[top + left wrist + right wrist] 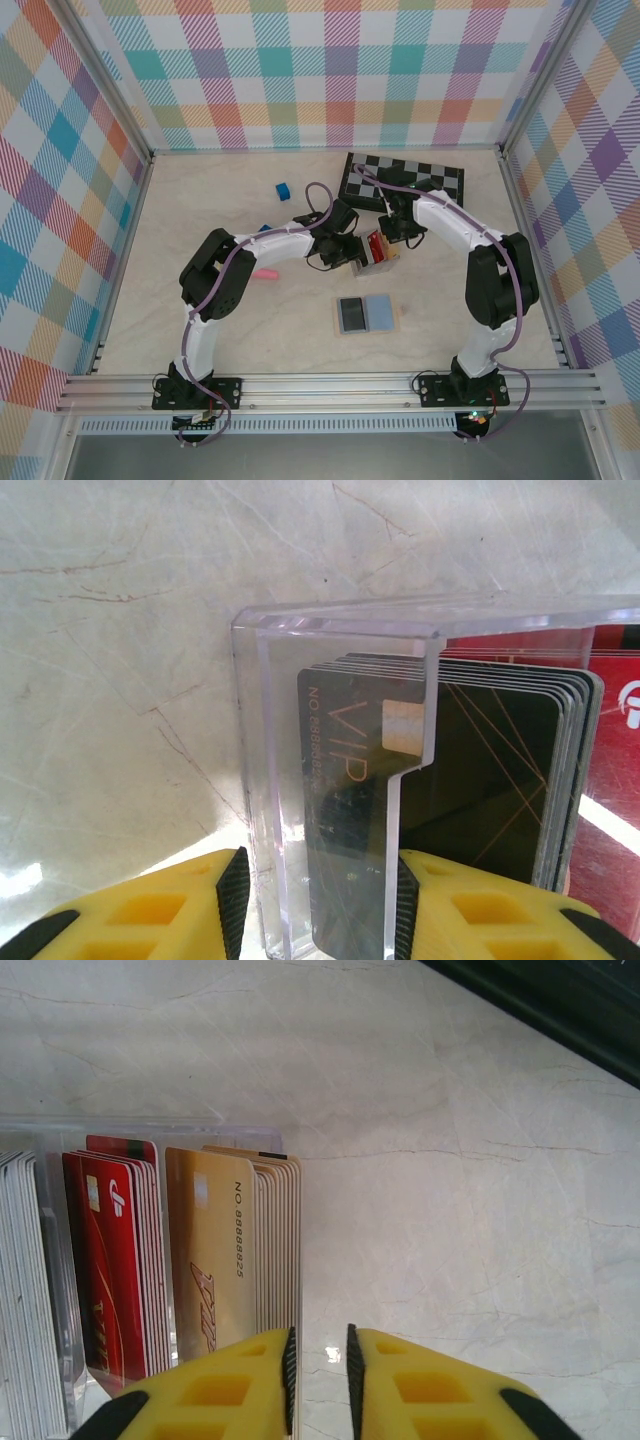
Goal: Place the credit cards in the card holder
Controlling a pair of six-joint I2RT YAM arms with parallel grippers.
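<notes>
Your left gripper (318, 905) gripped one end of the clear case (262, 780), its jaws half open and pressed against the walls on either side, with black cards (480, 780) upright just behind. The holder (367, 314) lay open and flat on the table (200, 200), nearer the bases than the case and apart from it. White (20, 1290), red (110, 1260) and gold cards (215, 1260) stood on edge in the case. Your right gripper (320, 1370) sat at the gold stack's outer edge, its jaws drawn to a slit. I could not tell whether they pinched a card.

Checkerboard (404, 181) at back; blue block (283, 189), pink piece (263, 274), clear case (340, 620).
</notes>
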